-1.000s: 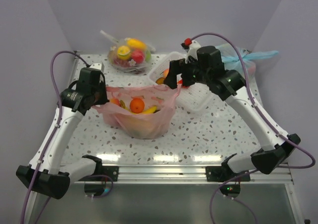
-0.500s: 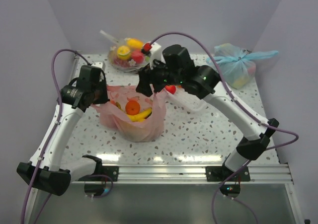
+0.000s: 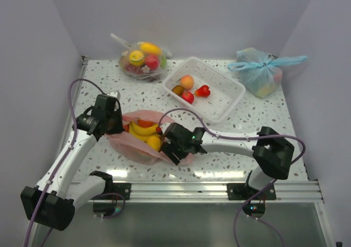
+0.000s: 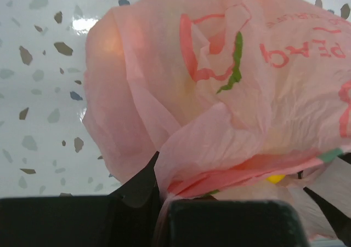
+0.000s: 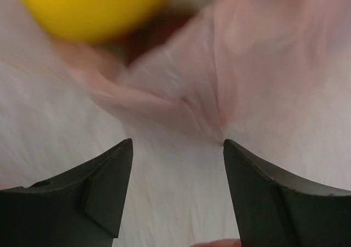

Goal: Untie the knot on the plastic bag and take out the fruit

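The pink plastic bag lies slumped on the table with its mouth open, and no knot shows. Fruit sits in the mouth: yellow bananas and a round yellow piece. My left gripper is shut on the bag's left rim. In the left wrist view the pink film is pinched in the left gripper. My right gripper is low at the bag's near right side. In the right wrist view it stands open against pink film, below a yellow fruit.
A white basket behind the bag holds a peach, a red apple and other small fruit. A clear bag of fruit lies at the back left. A light blue tied bag is at the back right.
My right arm swung from above the basket down to the bag's near right side. The left gripper came lower and nearer with the rim, and the bag slumped flatter.
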Robot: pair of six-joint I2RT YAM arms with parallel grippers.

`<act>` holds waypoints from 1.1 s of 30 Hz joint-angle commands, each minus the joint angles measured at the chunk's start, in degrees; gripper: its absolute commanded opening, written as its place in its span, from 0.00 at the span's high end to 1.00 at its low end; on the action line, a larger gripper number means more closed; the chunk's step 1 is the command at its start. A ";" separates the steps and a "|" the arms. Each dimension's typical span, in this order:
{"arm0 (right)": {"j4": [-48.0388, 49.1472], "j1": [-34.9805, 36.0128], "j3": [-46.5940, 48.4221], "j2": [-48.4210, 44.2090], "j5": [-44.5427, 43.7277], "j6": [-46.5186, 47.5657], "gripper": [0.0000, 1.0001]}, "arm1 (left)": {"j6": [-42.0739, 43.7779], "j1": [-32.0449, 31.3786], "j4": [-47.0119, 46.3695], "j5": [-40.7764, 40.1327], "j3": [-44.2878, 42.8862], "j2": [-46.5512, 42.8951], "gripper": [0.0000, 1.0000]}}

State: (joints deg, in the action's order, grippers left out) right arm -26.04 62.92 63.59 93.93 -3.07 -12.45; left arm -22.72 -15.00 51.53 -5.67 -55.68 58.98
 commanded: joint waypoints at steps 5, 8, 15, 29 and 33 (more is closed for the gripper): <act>6.62 2.30 -13.23 -9.02 -5.36 -4.16 0.12 | -3.47 0.33 -5.82 4.53 8.92 -6.59 1.00; 4.69 2.47 -11.05 -10.78 -5.28 -3.11 0.05 | -2.33 0.33 -6.53 4.97 10.50 -8.44 1.00; 2.84 3.00 0.91 -13.95 -3.17 -1.62 0.07 | 0.22 0.33 -6.44 6.99 10.42 -8.97 1.00; 17.77 8.18 6.64 6.26 7.09 -0.39 0.54 | 1.45 0.24 -8.37 9.37 11.03 -10.64 1.00; 16.74 11.25 6.72 9.07 20.54 1.28 0.60 | 0.31 0.33 -8.81 7.87 11.56 -11.17 1.00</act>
State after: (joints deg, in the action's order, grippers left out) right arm -12.03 72.05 69.58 103.46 5.93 -13.21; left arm -22.79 -15.00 45.78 1.87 -45.08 49.01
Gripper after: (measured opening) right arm 0.412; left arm 0.029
